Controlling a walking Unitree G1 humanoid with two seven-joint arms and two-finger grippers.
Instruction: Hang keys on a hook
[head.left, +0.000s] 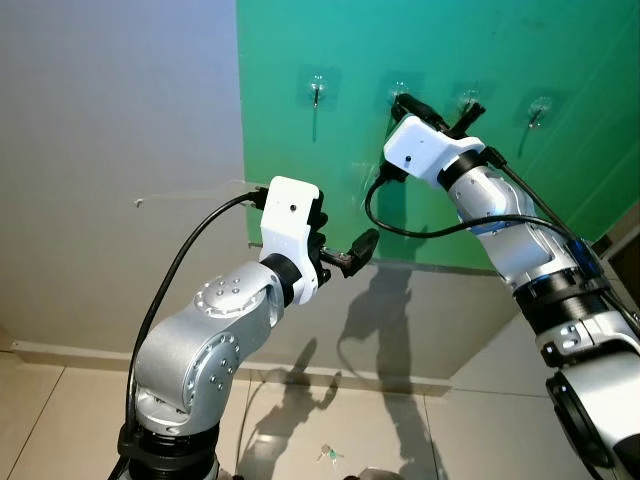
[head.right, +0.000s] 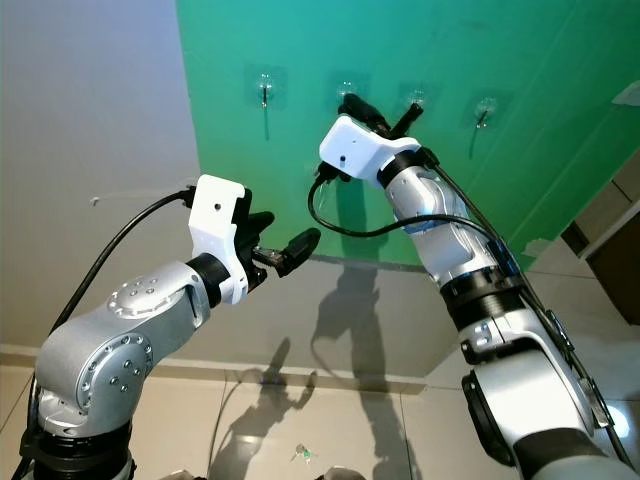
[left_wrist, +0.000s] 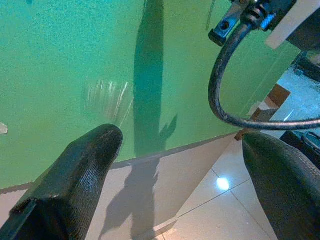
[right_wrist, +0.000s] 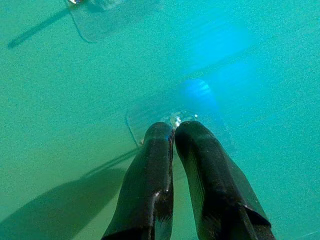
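Green panel (head.left: 560, 120) covering the upper wall, with a grey-white wall (head.left: 110, 150) on the robot's left and a pale band of wall below the panel's lower edge. Beige floor tiles (head.left: 60, 420) run along the base of the wall and carry the shadows of both arms.

Right arm (head.left: 520, 250), silver with a white wrist housing, raised diagonally to the panel; a black cable loops beneath its wrist. Left arm (head.left: 210, 340), silver with a white wrist housing, bent upward in front of the panel's lower left corner.

Right gripper (right_wrist: 173, 129): its two black fingers are pressed together, with only a thin slit between them, and their tips touch the panel at a clear adhesive hook (right_wrist: 176, 119). No object can be made out between the fingers.

Left gripper (left_wrist: 182, 145): held away from the wall with its fingers spread wide apart and nothing between them.

Four clear adhesive hooks are set in a row near the top of the panel; the leftmost hook (head.left: 317, 92) and the rightmost hook (head.left: 540, 108) stand free, while the right gripper's tips lie at the second from the robot's left.

Keys (head.left: 326, 456): a small bunch lying on the floor tiles below and between the two arms, well apart from both grippers and from the hooks.
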